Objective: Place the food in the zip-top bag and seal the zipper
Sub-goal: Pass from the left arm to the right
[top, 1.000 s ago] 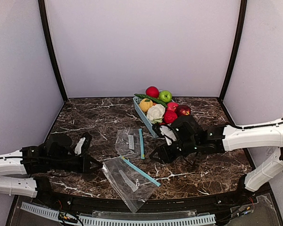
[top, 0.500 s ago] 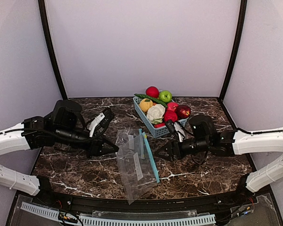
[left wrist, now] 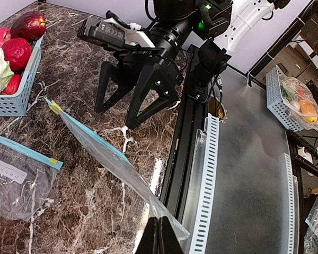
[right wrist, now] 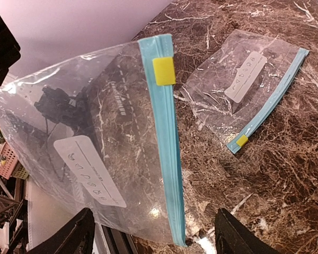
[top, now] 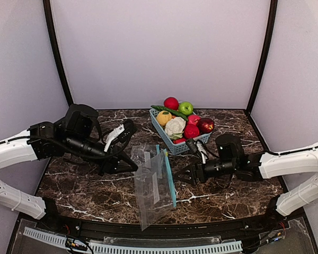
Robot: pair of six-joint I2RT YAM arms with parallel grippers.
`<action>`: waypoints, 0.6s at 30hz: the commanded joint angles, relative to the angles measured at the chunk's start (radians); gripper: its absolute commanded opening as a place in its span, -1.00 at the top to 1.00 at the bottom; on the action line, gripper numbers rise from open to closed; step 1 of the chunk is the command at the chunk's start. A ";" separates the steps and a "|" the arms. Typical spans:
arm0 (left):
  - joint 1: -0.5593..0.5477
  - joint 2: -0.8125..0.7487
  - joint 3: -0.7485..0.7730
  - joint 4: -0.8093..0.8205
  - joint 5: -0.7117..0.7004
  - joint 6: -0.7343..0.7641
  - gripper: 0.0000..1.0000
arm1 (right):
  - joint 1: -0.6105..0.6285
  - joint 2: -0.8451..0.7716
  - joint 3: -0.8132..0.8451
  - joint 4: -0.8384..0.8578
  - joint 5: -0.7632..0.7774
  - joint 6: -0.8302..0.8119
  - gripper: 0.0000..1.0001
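The food (top: pixel 186 108), red and green apples, a yellow citrus and a white cauliflower, lies heaped in a light-blue basket (top: pixel 158 127) at the back. My left gripper (top: pixel 132 167) is shut on a corner of a clear zip-top bag (top: pixel 153 185) and holds it up off the table, blue zipper (right wrist: pixel 167 148) on its right side. In the left wrist view the shut fingers (left wrist: pixel 159 235) pinch the bag (left wrist: pixel 111 159). My right gripper (top: pixel 180 176) is open and empty just right of the zipper; its fingers (right wrist: pixel 85 233) straddle the bag's lower edge (right wrist: pixel 111 132) without touching.
A second clear zip-top bag (top: pixel 143 153) lies flat on the marble table behind the held one and shows in the right wrist view (right wrist: pixel 249 90). The basket with red fruit (left wrist: pixel 18 98) is at the left wrist view's upper left. The table's front rail (top: pixel 148 247) runs along the near edge.
My left arm has lifted the bag from flat on the front of the table and carried it up toward the centre. My right gripper has hardly moved from its place.
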 commanded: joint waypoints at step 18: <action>-0.001 0.029 0.035 -0.013 0.034 0.023 0.99 | -0.009 0.218 -0.009 0.184 -0.159 -0.002 0.28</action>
